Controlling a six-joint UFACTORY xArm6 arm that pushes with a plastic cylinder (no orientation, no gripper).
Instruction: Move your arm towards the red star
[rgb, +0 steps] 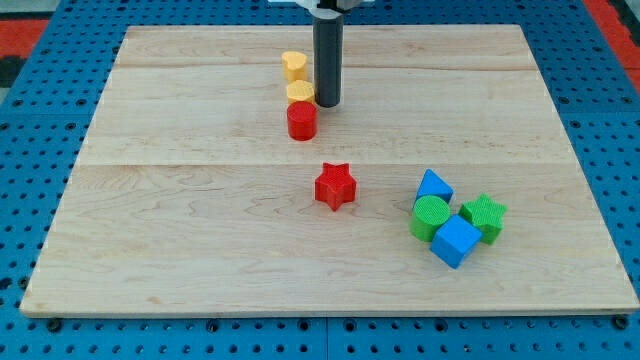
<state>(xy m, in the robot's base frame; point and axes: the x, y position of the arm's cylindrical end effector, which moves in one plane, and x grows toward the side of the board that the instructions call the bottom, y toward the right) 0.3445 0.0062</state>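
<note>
My tip (327, 104) is down on the wooden board (200, 250), in the upper middle of the view, and there are no jaws here to open or close: it's a plain dark rod with nothing in its hold. Right at its nine o'clock, touching or as good as touching, sits a yellow block (300, 93), shape hard to make out. Just off the tip at about seven o'clock is the red cylinder (302, 120), tucked directly below that yellow block and seemingly in contact with it. Up at roughly eleven o'clock from the tip there's a second yellow block (293, 65), looking a bit heart-like, just beside the first yellow one; together the three make a short column running top to bottom.

Now the one that matters: the red star (335, 186) lies near the centre of the board, at six o'clock from the tip, clearly apart from it and standing on its own.

Further out, at about four o'clock from the star, a cluster huddles toward the view's lower right: a blue triangular block (434, 185) on top, a green cylinder (431, 217) just below it, a blue cube (455, 241) at the bottom, and a green star (484, 216) on the right side, all packed close together.
</note>
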